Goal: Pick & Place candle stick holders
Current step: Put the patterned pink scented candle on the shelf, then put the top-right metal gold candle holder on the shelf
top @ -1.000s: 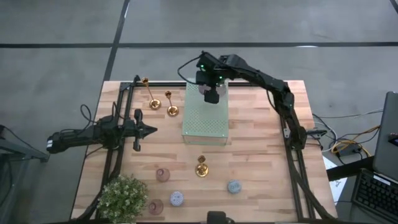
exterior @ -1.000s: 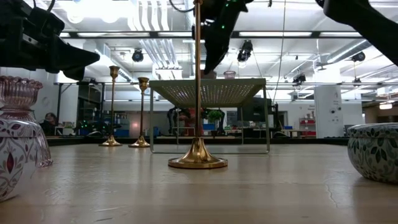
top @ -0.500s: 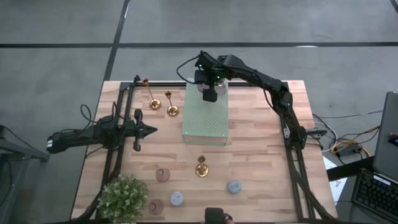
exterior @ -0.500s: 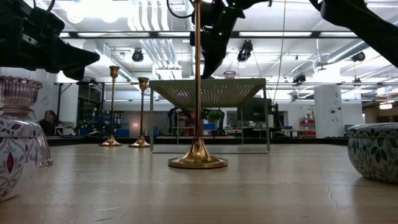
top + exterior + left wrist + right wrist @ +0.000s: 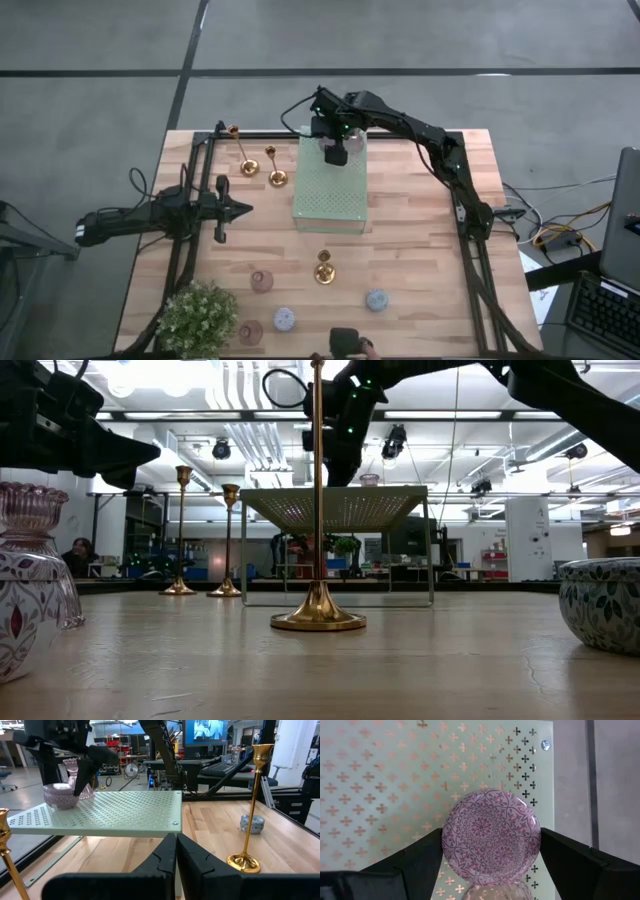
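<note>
The right gripper (image 5: 336, 154) hangs over the far end of the pale green perforated rectangular pad (image 5: 331, 200), fingers spread on either side of a squat pink patterned candle holder (image 5: 491, 837) resting on the pad. The left gripper (image 5: 240, 209), clenched, waits left of the pad.

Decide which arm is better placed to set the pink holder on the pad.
Right. Its hand straddles the pink holder over the pad; the left hand waits shut beside the pad.
</note>
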